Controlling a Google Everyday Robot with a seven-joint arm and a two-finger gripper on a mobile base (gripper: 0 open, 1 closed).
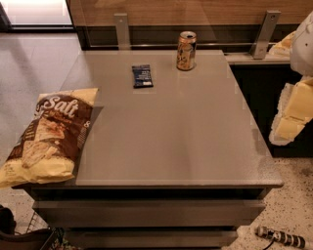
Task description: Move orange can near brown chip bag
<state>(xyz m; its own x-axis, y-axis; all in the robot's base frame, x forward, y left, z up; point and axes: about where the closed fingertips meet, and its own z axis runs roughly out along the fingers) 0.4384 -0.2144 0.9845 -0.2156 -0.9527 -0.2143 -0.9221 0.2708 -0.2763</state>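
Grey table point(171, 146) fills most of the view; all positions taken from it. Orange can point(186, 51) stands upright at the table's far edge, a little right of that edge's middle, silver top up, pale label markings toward the camera. Dark blue snack packet point(142, 76) lies flat on the table top, further in from the far edge than the can and to its left, apart from it. Brown chip bag point(49, 136) lies flat along the table's left edge, toward the near-left corner and covering that edge; white "Salt" lettering at its far end, pale yellow band at its near end. Can and bag well apart, with most of the bare top between them. Gripper point(289, 117) sits off the table's right side, a pale yellow and white shape against the picture's right border, not over the table top and not touching can, bag or packet. Spread or closed: spread wide. Two metal brackets point(121, 29) stand just behind the table's far edge, against a wooden panel point(195, 12). Speckled floor point(293, 195) lies beyond the table's near-right corner.
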